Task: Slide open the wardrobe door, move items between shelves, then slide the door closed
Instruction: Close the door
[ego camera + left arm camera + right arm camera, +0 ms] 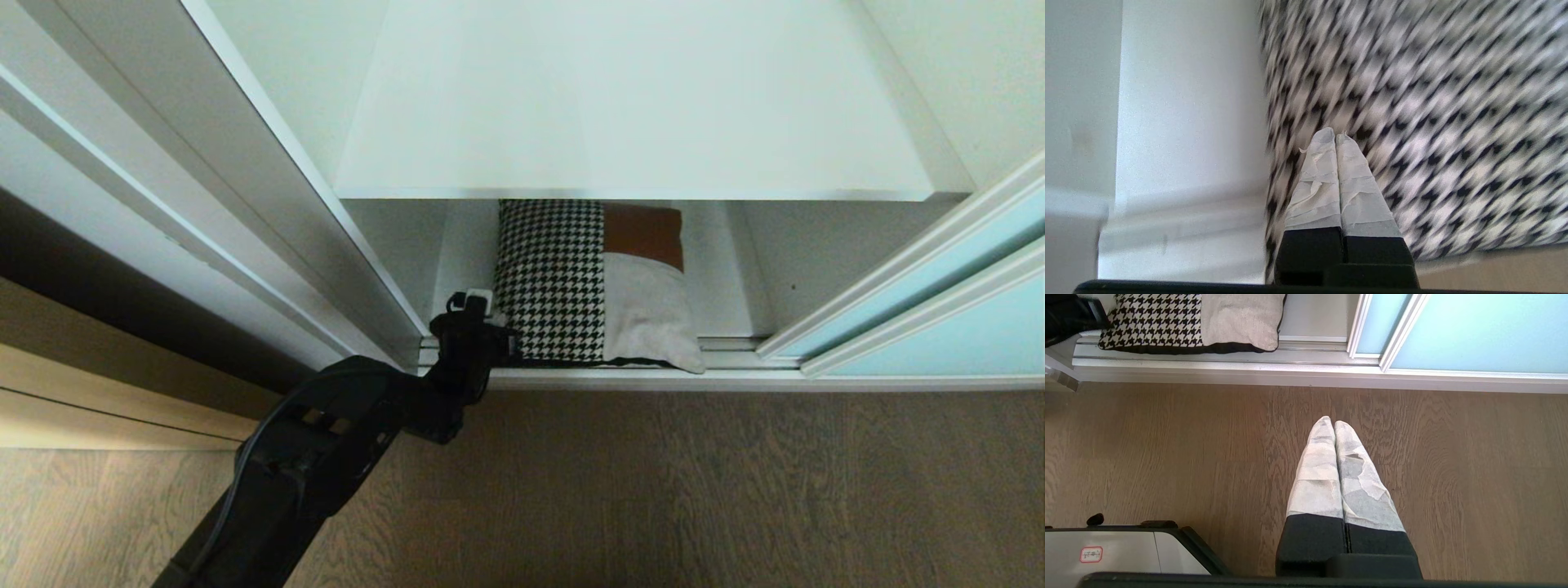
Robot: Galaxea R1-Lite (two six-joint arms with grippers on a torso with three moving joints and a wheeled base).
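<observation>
The sliding wardrobe door (939, 273) of pale aqua glass stands pushed to the right, so the wardrobe is open. A patchwork cushion (588, 278) with houndstooth, brown and beige patches lies on the lower white shelf (722, 269), its front edge near the track. Above it runs another white shelf (629, 106). My left gripper (478, 298) reaches in at the cushion's left edge, shut and empty. In the left wrist view its taped fingertips (1335, 134) are pressed together over the houndstooth cushion (1412, 102). My right gripper (1334, 422) hangs shut over the floor, away from the cushion (1167, 318) and door (1474, 330).
The silver bottom track (735, 377) runs along the wardrobe's front edge. A white frame panel (245, 204) closes the opening on the left, with a light wooden cabinet front (82, 392) beyond it. Wood floor (694, 490) lies in front. My base's corner (1106, 551) shows low in the right wrist view.
</observation>
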